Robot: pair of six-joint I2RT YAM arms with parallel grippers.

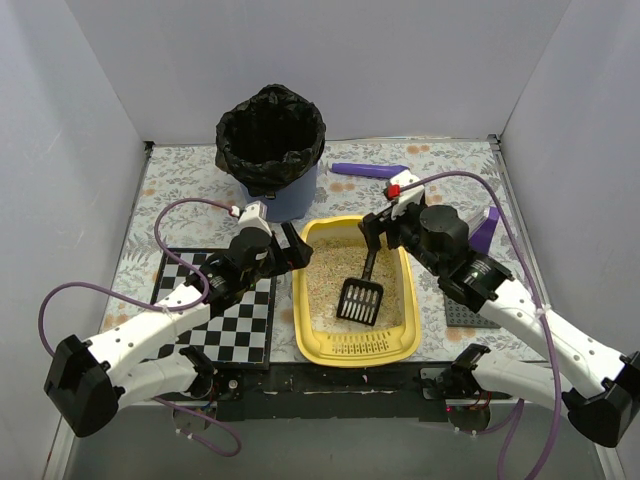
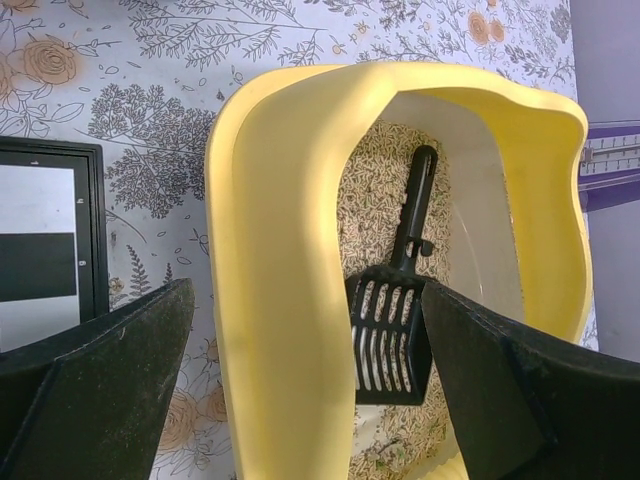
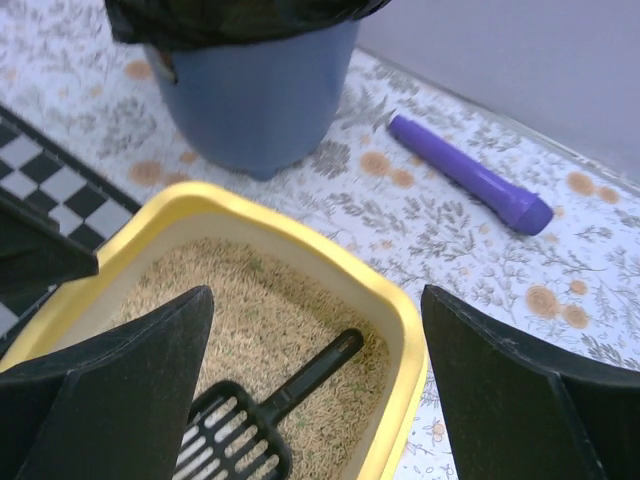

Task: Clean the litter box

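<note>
Litter box (image 1: 358, 347) sits between two wide-spread claws: left gripper (image 1: 298, 249) beside its left rim, right gripper (image 1: 374, 231) over its far end.

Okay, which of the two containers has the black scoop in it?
The yellow litter box, the shallow tray of beige litter: the scoop lies in it. The blue bin behind is taller, lined with a black bag.

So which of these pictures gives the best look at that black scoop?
The left wrist view: the scoop is close, its slots and whole handle clear, only one corner behind a finger. The top view shows the scoop small, lying in the litter box. The right wrist view cuts off most of its head.
</note>
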